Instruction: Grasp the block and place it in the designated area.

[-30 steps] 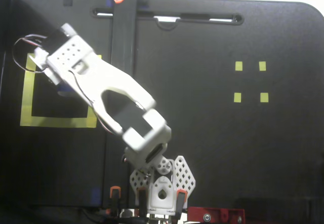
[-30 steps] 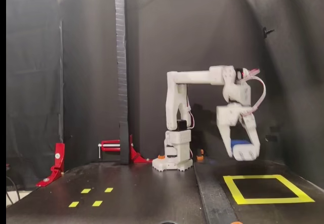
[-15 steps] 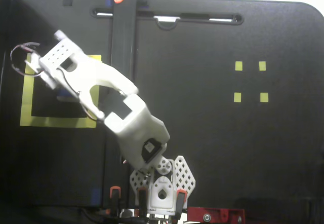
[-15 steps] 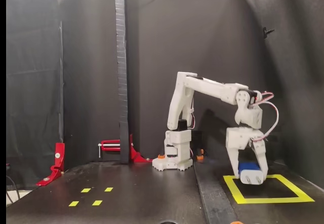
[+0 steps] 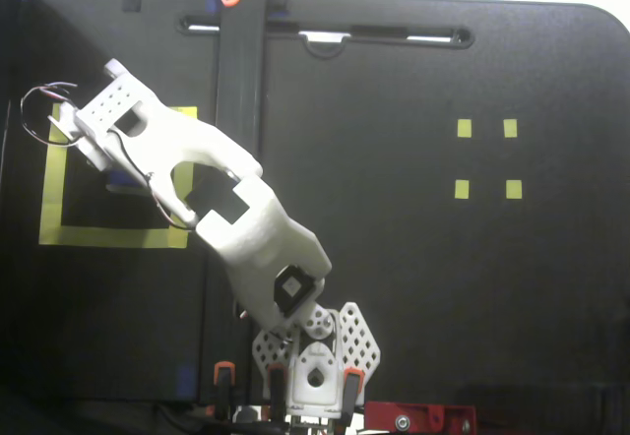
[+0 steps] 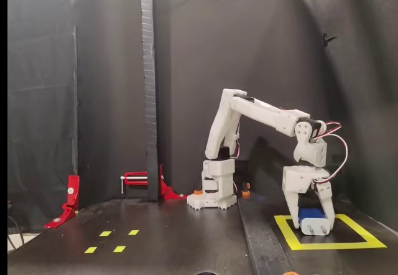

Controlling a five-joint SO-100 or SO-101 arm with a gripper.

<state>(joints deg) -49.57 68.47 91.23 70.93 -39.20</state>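
While the arm reaches low over the worktop [image 6: 186,237], the hand [image 6: 313,225] points straight down with its fingers clamped on the block [image 6: 310,214]. In the side fixed view the block shows as a dark-blue body between the two white fingers, with a white, two-pronged face toward the camera, level with the fingertips. Whether the block touches the worktop cannot be told; it looks at or just above the surface.

Position relative to hand: block is inside the grasp, directly under the wrist. In the top fixed view the hand [image 5: 116,174] is mostly hidden under the arm's own white shell, and only a sliver of blue shows, so the block's long axis cannot be read from above. From the side it appears to run roughly level, toward the camera.

Key relation: the area [image 6: 291,241] lies directly beneath the hand. In the side view the fingertips sit inside the yellow outline, toward its left and far part. The top view agrees: the wrist covers the black interior of the area [image 5: 51,199], nearer its upper edge than its lower.

Further out: four small yellow squares [image 5: 484,158] lie well apart from the hand, on the opposite half of the worktop. A black post [image 6: 148,88] stands beside the base, with red clamps [image 6: 140,181] at its foot.

Judgement: transport looks complete; remaining step is release. No lateral move seems needed, since the block is already within the outline.
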